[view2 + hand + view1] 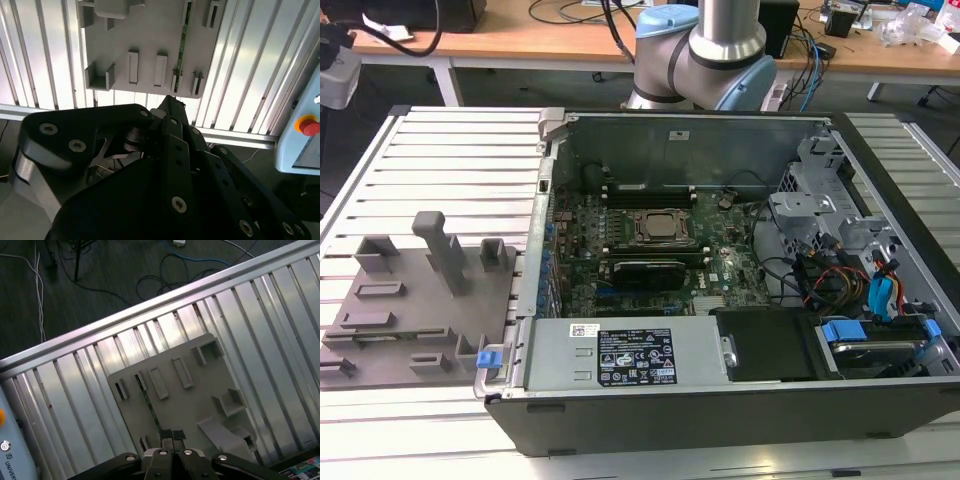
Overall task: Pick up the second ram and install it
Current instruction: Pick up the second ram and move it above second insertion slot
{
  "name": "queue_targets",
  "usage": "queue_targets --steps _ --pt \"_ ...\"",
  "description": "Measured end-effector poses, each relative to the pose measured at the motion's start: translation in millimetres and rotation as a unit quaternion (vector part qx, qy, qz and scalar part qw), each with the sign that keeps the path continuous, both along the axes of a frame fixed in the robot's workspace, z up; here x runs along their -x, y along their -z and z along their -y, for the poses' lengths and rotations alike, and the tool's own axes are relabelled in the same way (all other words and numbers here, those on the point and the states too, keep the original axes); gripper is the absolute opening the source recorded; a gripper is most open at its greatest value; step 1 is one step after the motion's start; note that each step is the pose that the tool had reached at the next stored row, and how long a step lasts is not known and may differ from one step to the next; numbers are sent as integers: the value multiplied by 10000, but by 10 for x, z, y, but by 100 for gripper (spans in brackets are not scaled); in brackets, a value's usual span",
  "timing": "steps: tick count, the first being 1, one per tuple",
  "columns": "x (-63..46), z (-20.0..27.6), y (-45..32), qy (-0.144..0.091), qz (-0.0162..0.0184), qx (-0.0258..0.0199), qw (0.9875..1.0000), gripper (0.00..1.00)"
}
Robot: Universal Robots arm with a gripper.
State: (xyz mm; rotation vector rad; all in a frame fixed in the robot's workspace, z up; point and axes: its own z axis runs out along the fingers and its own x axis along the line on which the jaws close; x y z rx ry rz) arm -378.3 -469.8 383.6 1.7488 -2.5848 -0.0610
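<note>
Gripper (172, 435) seemingly closed, above tray (200, 370), second ram (183, 35) edge-up, lengthwise toward it

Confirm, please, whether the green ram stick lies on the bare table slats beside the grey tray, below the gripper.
No: the ram stick stands in a slot of the grey tray, not on the slats, as both wrist views show; it is below the gripper.

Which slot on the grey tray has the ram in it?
The one that ends at the gripper: the green ram stands on edge in it, while the tray's other slots are bare grey.
</note>
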Motion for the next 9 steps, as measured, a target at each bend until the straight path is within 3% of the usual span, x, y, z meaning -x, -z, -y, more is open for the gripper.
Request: queue_targets --steps 9 --pt "0 0 0 -524 0 0 9986 11"
